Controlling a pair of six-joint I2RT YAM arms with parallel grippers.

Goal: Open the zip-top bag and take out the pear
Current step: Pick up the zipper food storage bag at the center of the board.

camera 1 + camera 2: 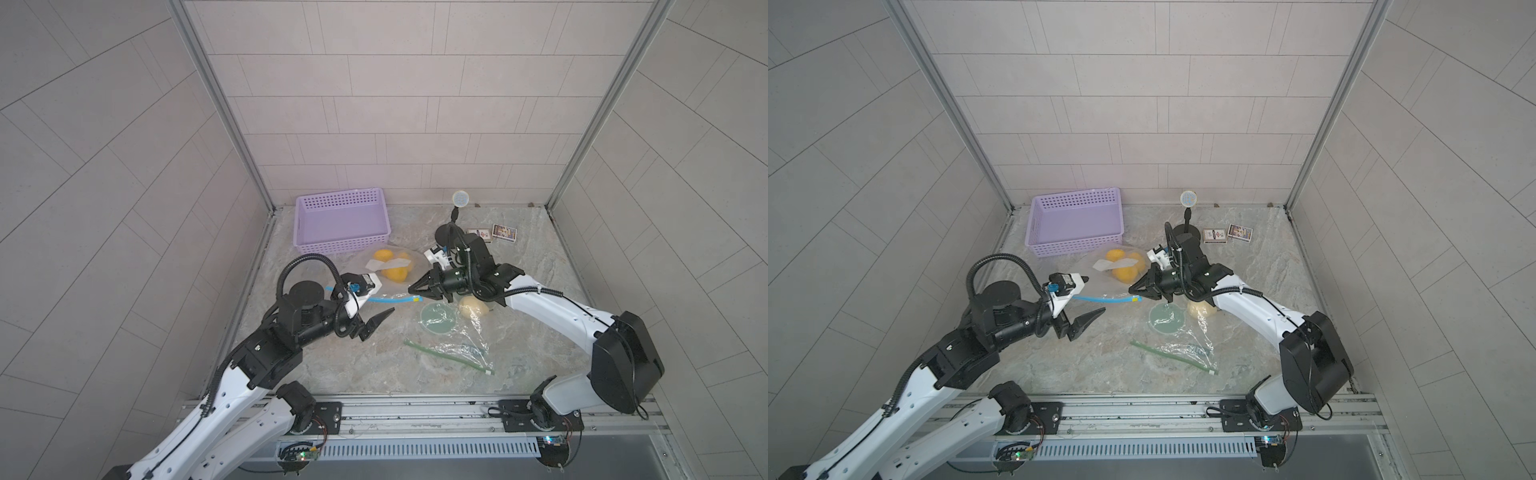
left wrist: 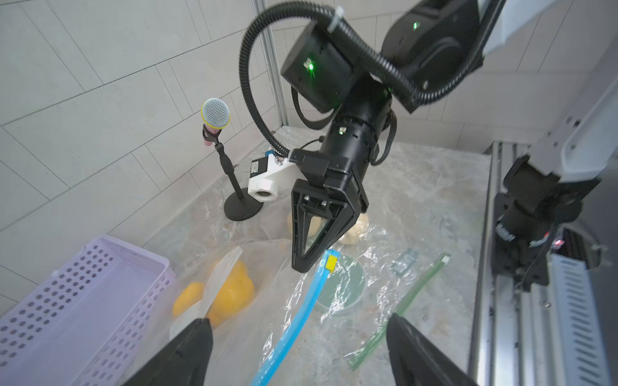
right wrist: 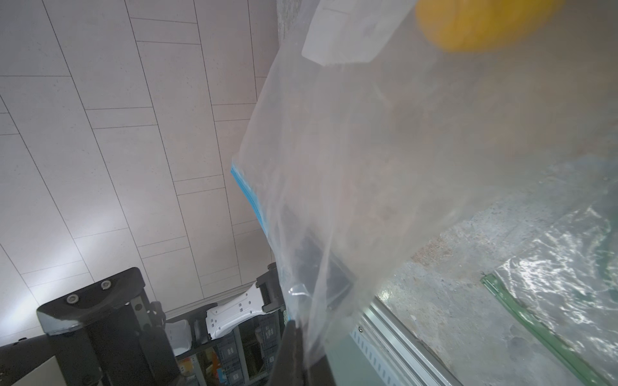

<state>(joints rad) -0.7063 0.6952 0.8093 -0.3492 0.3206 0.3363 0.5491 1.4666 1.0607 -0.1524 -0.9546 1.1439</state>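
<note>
A clear zip-top bag point(image 1: 374, 274) with a blue zip strip point(image 1: 386, 298) and a yellow slider point(image 2: 330, 263) lies in front of the basket. Yellow-orange fruit point(image 1: 395, 272) shows through the film under a white label; I take the biggest piece point(image 2: 234, 290) for the pear. My right gripper point(image 1: 411, 289) is shut on the bag's film at the slider end, and in the right wrist view the film runs out from between its fingertips point(image 3: 294, 322). My left gripper point(image 1: 378, 324) stands open just in front of the strip's other end, its fingers point(image 2: 197, 334) on either side of it, touching nothing.
A purple basket point(image 1: 343, 224) stands at the back left. A microphone on a stand point(image 1: 460, 199) and small boxes point(image 1: 505, 232) are at the back. A second clear bag with a green zip strip point(image 1: 449, 353) holds a green disc point(image 1: 438, 318) and a pale lump point(image 1: 471, 306).
</note>
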